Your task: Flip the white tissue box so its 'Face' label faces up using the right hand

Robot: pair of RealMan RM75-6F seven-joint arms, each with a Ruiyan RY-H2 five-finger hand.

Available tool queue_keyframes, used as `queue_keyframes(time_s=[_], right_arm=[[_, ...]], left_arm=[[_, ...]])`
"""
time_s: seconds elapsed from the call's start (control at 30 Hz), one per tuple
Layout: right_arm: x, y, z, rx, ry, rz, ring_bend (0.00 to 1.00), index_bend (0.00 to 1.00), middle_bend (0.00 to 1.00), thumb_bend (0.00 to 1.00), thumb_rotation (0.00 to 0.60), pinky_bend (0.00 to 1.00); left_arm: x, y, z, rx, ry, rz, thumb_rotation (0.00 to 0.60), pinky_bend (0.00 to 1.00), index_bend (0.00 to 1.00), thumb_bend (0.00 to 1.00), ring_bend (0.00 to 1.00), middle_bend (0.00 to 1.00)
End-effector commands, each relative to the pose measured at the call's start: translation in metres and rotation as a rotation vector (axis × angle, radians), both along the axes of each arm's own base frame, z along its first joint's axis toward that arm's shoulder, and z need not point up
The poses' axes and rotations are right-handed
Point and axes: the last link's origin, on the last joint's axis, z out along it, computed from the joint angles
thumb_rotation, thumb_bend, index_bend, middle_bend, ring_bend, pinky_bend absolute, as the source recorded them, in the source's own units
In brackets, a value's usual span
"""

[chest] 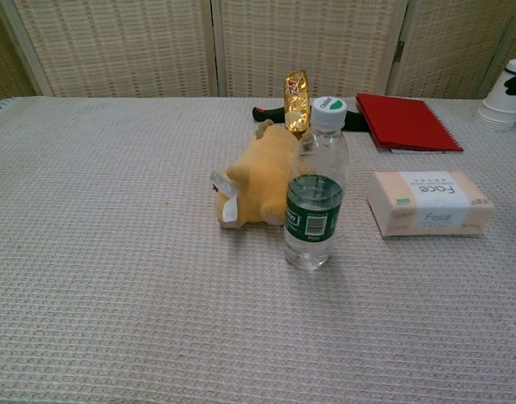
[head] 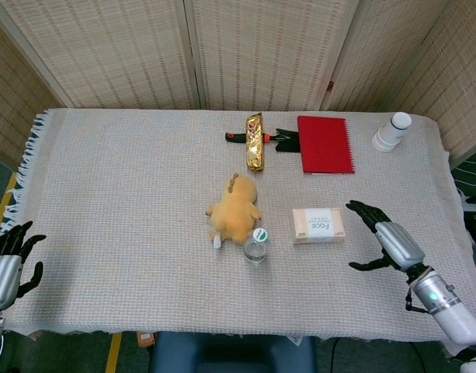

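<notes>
The right hand (head: 389, 241) hangs near the worktop's (head: 129, 186) near-right edge, fingers apart, holding nothing. At its nine o'clock, apart from it, the box (head: 318, 225) lies flat, "Face" label up. The flip looks done; next is only to retract clear. The left hand (head: 6, 260), fingers spread, idles at the near-left corner.

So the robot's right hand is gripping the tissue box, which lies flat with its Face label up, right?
Not quite. The head view shows the right hand open and clear of the tissue box, off to its side. The box does lie flat with its Face label up.
</notes>
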Motion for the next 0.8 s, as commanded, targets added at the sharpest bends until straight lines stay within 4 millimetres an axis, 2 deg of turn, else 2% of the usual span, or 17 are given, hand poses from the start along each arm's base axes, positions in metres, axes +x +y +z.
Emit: queue_keyframes(time_s=[0.03,0.33,0.53,0.8], right_arm=[[-0.029,0.044,0.022,-0.218,0.251,-0.013,0.0,0.0,0.0,0.0,0.6,0.0],[-0.072,0.077,0.01,-0.295,0.363,-0.128,0.0,0.0,0.0,0.0,0.6,0.0],[-0.094,0.083,0.011,-0.34,0.369,-0.184,0.0,0.0,0.0,0.0,0.6,0.0],[-0.107,0.084,0.007,-0.333,0.358,-0.196,0.0,0.01,0.0,0.0,0.6,0.0]], left_arm=[[0.0,0.0,0.002,0.006,-0.006,-0.008,0.6,0.1,0.23,0.5,0.0,0.0],[-0.001,0.0,0.002,-0.004,-0.025,-0.007,0.6,0.1,0.23,0.5,0.0,0.0],[-0.004,0.002,0.001,-0.007,-0.023,-0.004,0.6,0.1,0.23,0.5,0.0,0.0],[-0.005,0.003,0.0,-0.006,-0.013,0.002,0.6,0.1,0.23,0.5,0.0,0.0]])
